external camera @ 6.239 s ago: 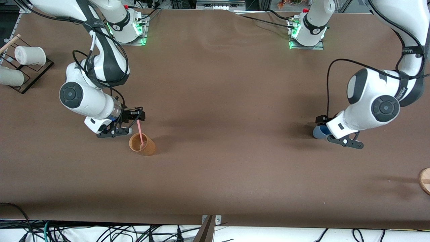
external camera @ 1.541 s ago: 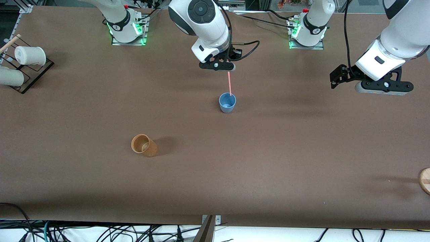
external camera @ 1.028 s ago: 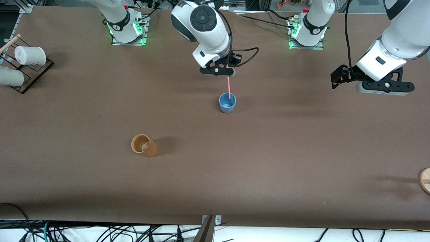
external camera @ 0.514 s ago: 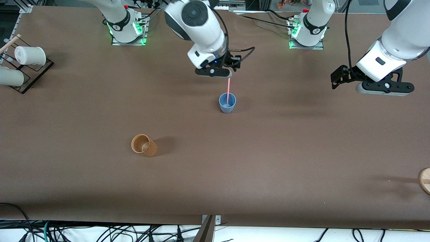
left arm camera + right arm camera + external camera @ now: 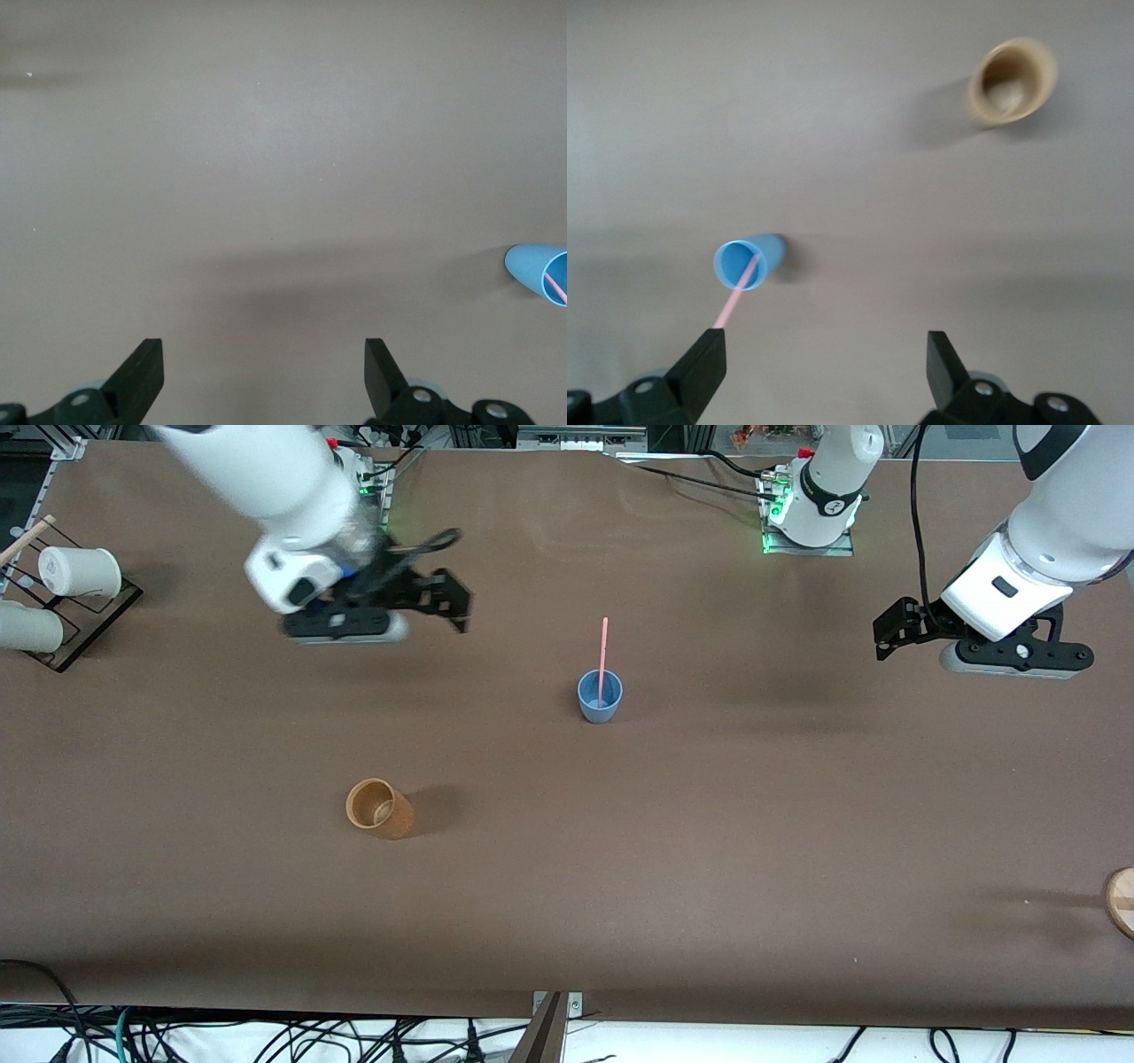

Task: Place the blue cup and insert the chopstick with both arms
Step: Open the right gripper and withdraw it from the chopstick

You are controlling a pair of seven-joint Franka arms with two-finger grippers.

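Observation:
The blue cup (image 5: 600,697) stands upright near the middle of the table. The pink chopstick (image 5: 603,654) stands in it, leaning on the rim, held by nothing. My right gripper (image 5: 456,605) is open and empty, up over bare table toward the right arm's end from the cup. Its wrist view shows the blue cup (image 5: 744,263) and the chopstick (image 5: 740,292) beside one of the open gripper's (image 5: 824,363) fingers. My left gripper (image 5: 889,631) is open and empty, waiting over bare table toward the left arm's end. Its wrist view (image 5: 264,372) shows the cup (image 5: 539,273) at the edge.
An orange-brown cup (image 5: 379,808) stands nearer the front camera toward the right arm's end; it also shows in the right wrist view (image 5: 1012,80). A rack (image 5: 89,624) with white cups (image 5: 80,571) and a tan stick (image 5: 27,538) sits at that end. A wooden disc (image 5: 1121,901) lies at the left arm's end.
My right gripper has let go of the chopstick and swung away toward the right arm's end. The chopstick now stands alone in the blue cup. The left arm has moved up.

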